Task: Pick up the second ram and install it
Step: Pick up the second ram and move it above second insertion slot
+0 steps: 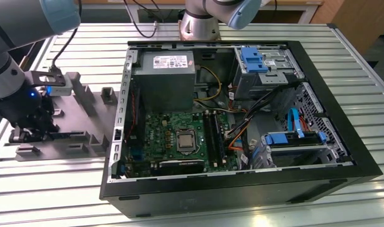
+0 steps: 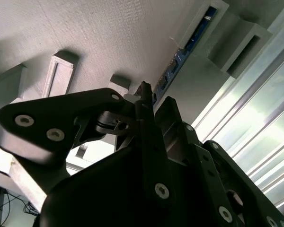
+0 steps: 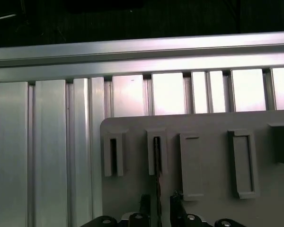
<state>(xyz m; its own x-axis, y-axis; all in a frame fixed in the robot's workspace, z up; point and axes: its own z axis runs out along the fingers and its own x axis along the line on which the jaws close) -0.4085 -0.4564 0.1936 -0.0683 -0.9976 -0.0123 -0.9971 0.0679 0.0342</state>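
Observation:
The second ram [image 2: 190, 43] is a thin blue stick with dark chips, standing on edge in a slot of the grey fixture plate [image 2: 109, 38]. In the first wrist view the second ram [image 3: 157, 161] shows edge-on as a thin dark line running down between my fingers. My gripper [image 3: 159, 202] straddles it, partly closed, one finger on each side with a gap to the stick. In the second wrist view my gripper [image 2: 156, 100] sits at the near end of the stick. The exterior view places my gripper [image 1: 31, 135] low over the fixture plate [image 1: 84, 137], at that view's left of the computer case.
The open black computer case [image 1: 242, 189] lies on the slatted aluminium table [image 1: 343, 61]. Inside are the green motherboard [image 1: 160, 130], long black slot rails [image 1: 210, 135], a grey power supply [image 1: 163, 75] and blue drive clips [image 1: 251, 59]. Grey blocks [image 1: 84, 97] rise from the fixture plate.

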